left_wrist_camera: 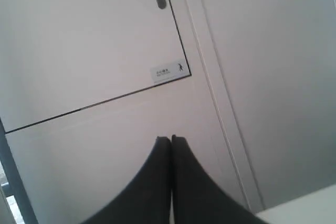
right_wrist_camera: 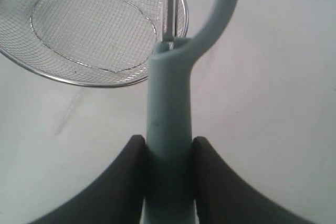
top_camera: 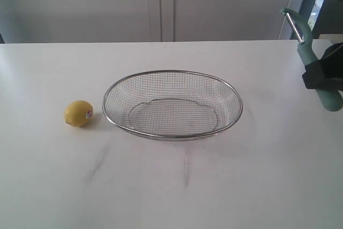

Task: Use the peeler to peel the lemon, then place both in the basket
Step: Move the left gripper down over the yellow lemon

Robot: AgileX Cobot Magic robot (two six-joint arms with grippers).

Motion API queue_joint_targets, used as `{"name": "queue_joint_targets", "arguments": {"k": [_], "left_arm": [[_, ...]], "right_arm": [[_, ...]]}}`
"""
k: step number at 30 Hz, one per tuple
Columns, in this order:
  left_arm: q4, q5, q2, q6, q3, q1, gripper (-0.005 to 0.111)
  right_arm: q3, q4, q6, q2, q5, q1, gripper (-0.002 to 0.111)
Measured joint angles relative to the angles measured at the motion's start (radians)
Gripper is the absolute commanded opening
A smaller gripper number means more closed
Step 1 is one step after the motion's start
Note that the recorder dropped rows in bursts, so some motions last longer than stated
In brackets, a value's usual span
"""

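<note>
Exterior view alone: lemon (top_camera: 79, 113) beside basket (top_camera: 171, 71)

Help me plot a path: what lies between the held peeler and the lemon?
The basket sits between peeler and lemon, seen in the exterior view.

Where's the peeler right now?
The peeler is at the far right edge of the exterior view. It is clamped in the right gripper with its blade end up, to the right of the basket.
</note>
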Motion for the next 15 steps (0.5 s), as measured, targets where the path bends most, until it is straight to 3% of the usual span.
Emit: {"name": "queue_joint_targets", "arguments": {"k": [15], "left_arm": [[0.002, 0.025, 0.344, 0.083, -0.107, -0.012, 0.000]], "right_arm": [[0.000, 0.002, 0.000, 0.000, -0.002, 0.000, 0.000]]}}
